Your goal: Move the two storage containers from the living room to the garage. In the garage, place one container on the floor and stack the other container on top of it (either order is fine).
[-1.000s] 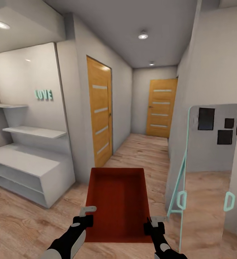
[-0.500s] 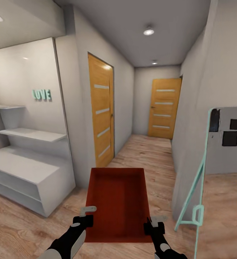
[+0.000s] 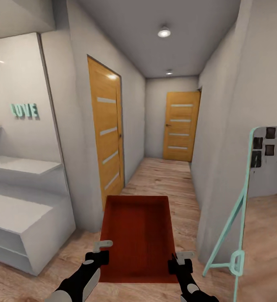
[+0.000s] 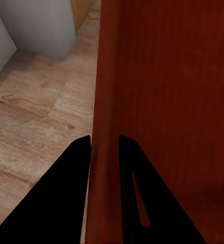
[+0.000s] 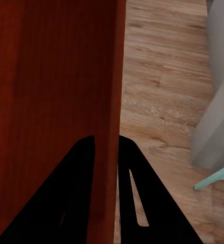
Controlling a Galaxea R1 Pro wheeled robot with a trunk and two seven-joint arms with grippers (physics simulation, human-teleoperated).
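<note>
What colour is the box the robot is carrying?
The box is red-orange, plain with no pattern. The head view shows it best.

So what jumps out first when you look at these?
The red-orange container low in the middle of the head view, held out in front, the left gripper and right gripper each clamped on a side wall. Past it a wood-floored hallway runs to an orange door; a mint-framed mirror stands at right.
</note>
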